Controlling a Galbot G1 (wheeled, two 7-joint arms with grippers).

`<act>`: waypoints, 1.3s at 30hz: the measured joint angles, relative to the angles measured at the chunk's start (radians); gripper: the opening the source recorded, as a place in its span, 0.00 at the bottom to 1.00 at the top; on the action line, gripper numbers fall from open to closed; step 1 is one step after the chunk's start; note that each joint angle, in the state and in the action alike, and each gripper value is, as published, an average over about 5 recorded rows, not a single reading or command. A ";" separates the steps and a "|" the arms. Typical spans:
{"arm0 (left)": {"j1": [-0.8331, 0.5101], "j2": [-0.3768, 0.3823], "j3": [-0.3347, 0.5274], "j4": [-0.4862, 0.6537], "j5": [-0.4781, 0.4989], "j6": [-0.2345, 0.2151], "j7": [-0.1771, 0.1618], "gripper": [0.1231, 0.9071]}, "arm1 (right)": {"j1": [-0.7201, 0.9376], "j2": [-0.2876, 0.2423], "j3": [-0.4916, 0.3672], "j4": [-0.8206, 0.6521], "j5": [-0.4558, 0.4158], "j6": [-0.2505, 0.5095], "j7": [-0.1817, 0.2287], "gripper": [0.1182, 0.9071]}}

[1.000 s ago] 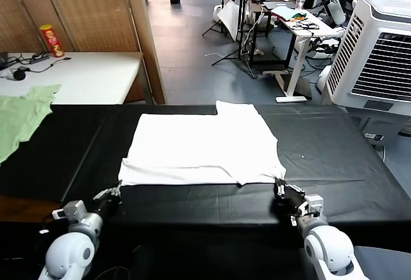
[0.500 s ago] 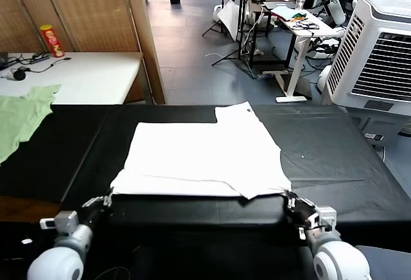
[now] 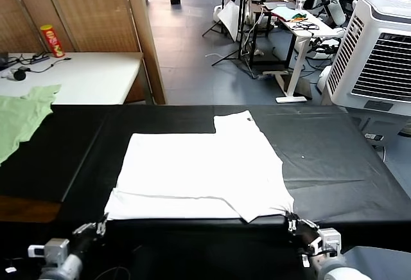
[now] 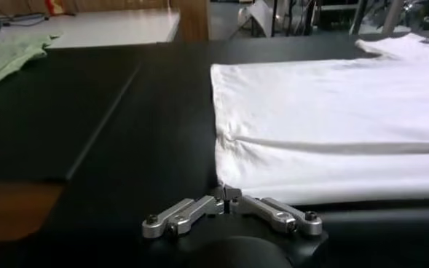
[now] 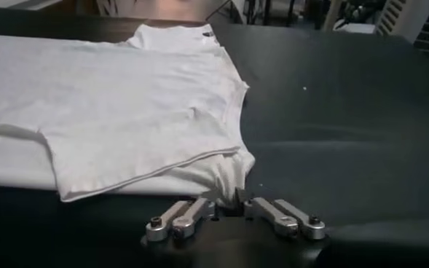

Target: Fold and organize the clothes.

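Head view: the white T-shirt (image 3: 199, 174) lies partly folded on the black table (image 3: 334, 164), its near hem at the table's 6 o'clock edge, one sleeve toward 12. The left gripper (image 3: 90, 232) sits at the hem's 7 o'clock corner, the right gripper (image 3: 297, 224) at the 5 o'clock corner. Both wrist views show fingertips drawn together on the cloth's corner. A green garment (image 3: 22, 116) lies at 10 o'clock.
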 joint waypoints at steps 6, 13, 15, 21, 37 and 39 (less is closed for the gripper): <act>0.033 0.003 -0.034 -0.059 -0.020 0.027 -0.017 0.77 | -0.005 -0.013 0.023 0.062 0.031 -0.013 -0.006 0.83; -0.086 0.032 -0.042 -0.094 -0.140 0.078 -0.049 0.86 | 0.171 -0.056 0.003 0.008 0.075 0.078 0.013 0.86; -0.169 0.051 -0.020 -0.065 -0.172 0.077 -0.054 0.86 | 0.271 -0.071 -0.023 -0.057 0.077 0.091 0.021 0.86; -0.461 0.097 0.085 0.106 -0.249 0.088 -0.060 0.86 | 0.599 -0.076 -0.146 -0.318 0.080 0.115 0.041 0.86; -1.099 0.066 0.400 0.758 -0.285 0.127 -0.024 0.86 | 1.190 0.063 -0.411 -1.055 0.097 0.138 0.066 0.86; -1.137 0.059 0.420 0.816 -0.283 0.131 -0.013 0.86 | 1.218 0.079 -0.415 -1.110 0.101 0.133 0.064 0.86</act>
